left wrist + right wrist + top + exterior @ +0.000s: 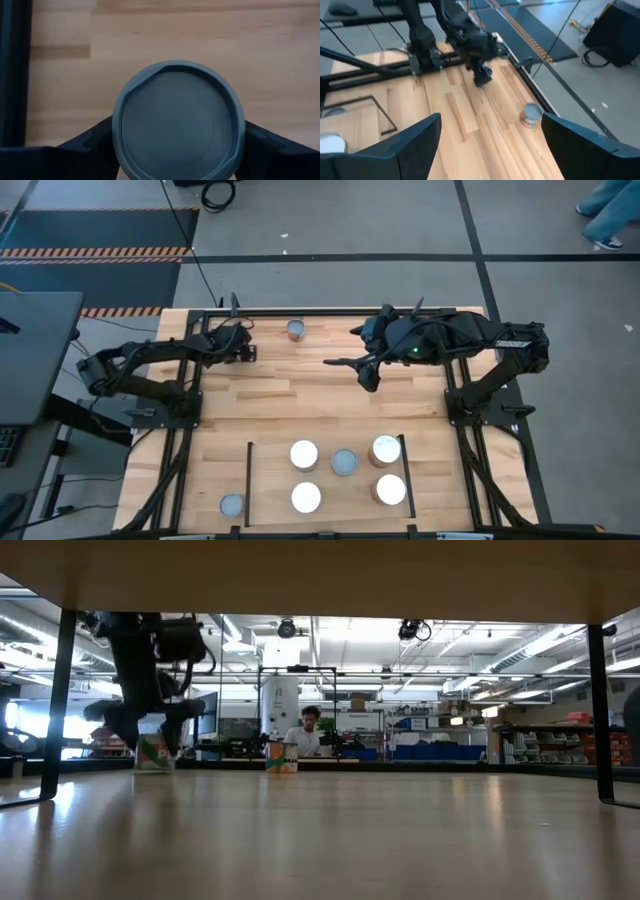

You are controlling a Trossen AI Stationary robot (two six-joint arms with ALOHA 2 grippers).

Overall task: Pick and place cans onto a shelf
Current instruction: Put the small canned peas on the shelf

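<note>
The left gripper [177, 150] straddled a grey-topped can [178, 120] at eleven o'clock on the bench [300, 395], fingers clamped on it. Next: lift, carry to the shelf [270, 480]. The right gripper [345, 365] hovered, fingers apart.

8 cans [304, 454], 1 shelf [325, 480], 2 robot arms, 2 people [309, 730] in bkgd

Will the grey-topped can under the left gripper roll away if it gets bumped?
Probably not: the can stands upright on its flat base on the table, clamped in the left gripper, so it should stay put rather than roll. It looks squat, so tipping seems unlikely. Its lid looks like rigid metal, so it likely won't squash.
</note>
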